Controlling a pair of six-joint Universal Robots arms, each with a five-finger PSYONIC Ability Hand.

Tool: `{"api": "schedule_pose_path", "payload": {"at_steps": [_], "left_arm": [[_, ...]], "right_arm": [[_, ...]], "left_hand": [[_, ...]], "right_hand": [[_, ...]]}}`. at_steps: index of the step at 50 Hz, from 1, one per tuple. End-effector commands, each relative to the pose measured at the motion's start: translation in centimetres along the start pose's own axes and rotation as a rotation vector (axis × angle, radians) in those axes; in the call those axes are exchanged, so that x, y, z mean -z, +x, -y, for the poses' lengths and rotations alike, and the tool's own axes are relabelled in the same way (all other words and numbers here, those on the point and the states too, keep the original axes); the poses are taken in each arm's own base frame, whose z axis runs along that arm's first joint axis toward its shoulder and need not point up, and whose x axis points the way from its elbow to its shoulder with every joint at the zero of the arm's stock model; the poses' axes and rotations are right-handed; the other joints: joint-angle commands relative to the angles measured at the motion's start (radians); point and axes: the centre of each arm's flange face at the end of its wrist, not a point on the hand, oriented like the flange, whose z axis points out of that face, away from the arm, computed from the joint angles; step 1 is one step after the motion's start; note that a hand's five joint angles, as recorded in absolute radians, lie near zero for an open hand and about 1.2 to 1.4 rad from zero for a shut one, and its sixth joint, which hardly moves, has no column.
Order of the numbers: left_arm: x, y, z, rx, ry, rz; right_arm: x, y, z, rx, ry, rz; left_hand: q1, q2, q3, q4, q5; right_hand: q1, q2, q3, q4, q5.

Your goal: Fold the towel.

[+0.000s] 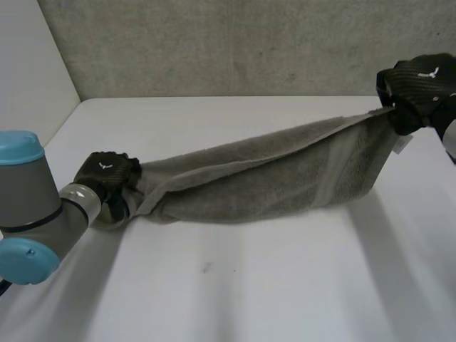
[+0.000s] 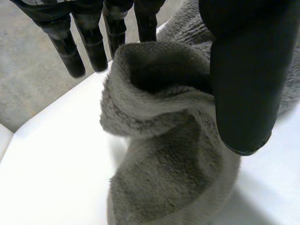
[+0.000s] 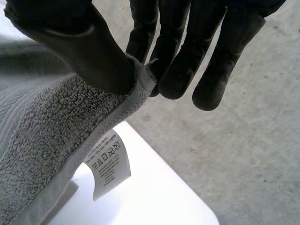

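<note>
One grey towel (image 1: 271, 178), two black robot hands, one white table (image 1: 249, 292) and one small white care label (image 1: 403, 145).

The towel is stretched between the two hands like a slack band. The left hand (image 1: 107, 171) is at the towel's near-left end, low by the table, at the end of the grey arm (image 1: 32, 206) with light-blue caps. The right hand (image 1: 420, 82) is at the far-right end, raised above the table's far corner.

The towel's long axis runs from near left to far right, climbing toward the right hand. It is doubled lengthwise, narrow and bunched at the left end and wider at the right end, where it hangs down from the top corner. The label dangles from that end, just below the right hand.

In the left wrist view, the left hand (image 2: 243, 84) is open around a bunched end of towel (image 2: 159, 140) — the thumb touches one side, and the fingers (image 2: 89, 42), nearly straight, stand clear of the other. The white table (image 2: 51, 159) lies below.

In the right wrist view, the right hand (image 3: 79, 47) pinches the towel (image 3: 42, 126) at its hemmed corner — the thumb lies on the pile and the fingers (image 3: 178, 65) close against it from behind. The label (image 3: 107, 165), printed with wash symbols, hangs from the hem just under the thumb, above the table's corner (image 3: 150, 197).
</note>
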Motion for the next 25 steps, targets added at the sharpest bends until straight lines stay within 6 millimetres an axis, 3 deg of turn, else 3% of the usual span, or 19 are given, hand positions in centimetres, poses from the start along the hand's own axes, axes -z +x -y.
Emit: {"api": "schedule_pose_path", "payload": {"at_steps": [1, 9, 25], "left_arm": [[2.5, 1.3, 1.0, 0.02, -0.004, -0.124], [4.6, 3.5, 2.5, 0.052, 0.037, -0.203], [6.2, 8.0, 1.5, 0.1, 0.013, -0.329]], "right_arm": [[-0.7, -0.6, -1.4, -0.013, -0.04, 0.021], [-0.7, -0.6, -1.3, -0.013, -0.041, 0.023], [-0.7, -0.6, -1.4, -0.011, -0.041, 0.021]], "left_hand": [[-0.095, -0.09, -0.091, -0.096, -0.091], [-0.072, -0.066, -0.068, -0.073, -0.068], [0.028, 0.033, 0.032, 0.027, 0.032]], "right_hand": [[0.067, 0.063, 0.061, 0.056, 0.056], [0.067, 0.063, 0.061, 0.056, 0.056], [0.067, 0.063, 0.061, 0.056, 0.056]]}}
